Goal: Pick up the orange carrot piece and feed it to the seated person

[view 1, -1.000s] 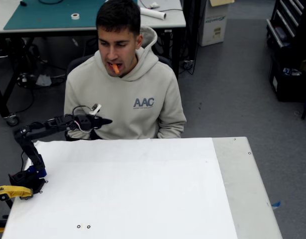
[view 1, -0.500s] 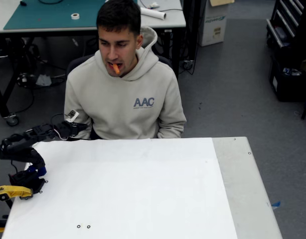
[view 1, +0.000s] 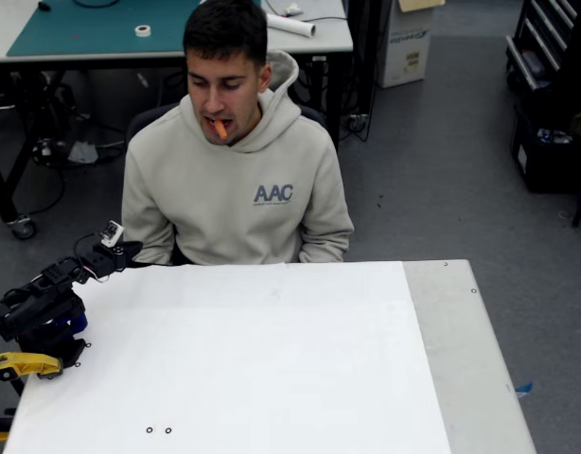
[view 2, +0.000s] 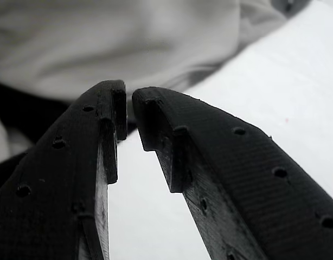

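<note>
The orange carrot piece (view 1: 220,129) sticks out of the mouth of the seated person (view 1: 243,194), who wears a beige hoodie and sits behind the white table (view 1: 272,359). My gripper (view 1: 132,250) is low at the table's far left corner, beside the person's sleeve and well below the carrot. The arm is folded back over its base. In the wrist view my black gripper (view 2: 129,100) has its tips almost touching, with nothing between them; beige cloth and the white tabletop lie behind.
A yellow clamp (view 1: 21,364) holds the arm's base at the table's left edge. Behind the person stands a table with a green mat (view 1: 101,24) and a tape roll (view 1: 143,30). A cardboard box (view 1: 407,43) sits on the floor.
My arm has pulled back to the left and down, away from the person's chest, folding over its base. The carrot has stayed in the person's mouth.
</note>
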Available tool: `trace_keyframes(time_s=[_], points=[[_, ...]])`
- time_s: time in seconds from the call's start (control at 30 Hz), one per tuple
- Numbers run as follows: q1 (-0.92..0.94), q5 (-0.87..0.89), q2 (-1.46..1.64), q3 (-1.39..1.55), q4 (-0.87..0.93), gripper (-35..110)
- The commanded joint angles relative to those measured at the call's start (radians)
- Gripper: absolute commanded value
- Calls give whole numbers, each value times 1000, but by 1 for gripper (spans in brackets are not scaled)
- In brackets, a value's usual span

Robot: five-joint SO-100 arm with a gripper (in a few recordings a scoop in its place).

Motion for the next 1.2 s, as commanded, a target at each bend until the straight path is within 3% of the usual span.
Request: trace_keyframes(time_s=[0.0, 0.3, 0.57, 1.17], points=[[-31, 20, 61, -20, 109, -2], [-23, 8, 66, -77, 503, -2], [-26, 8, 67, -129, 709, -2], [-23, 11, 67, -135, 769, -2]])
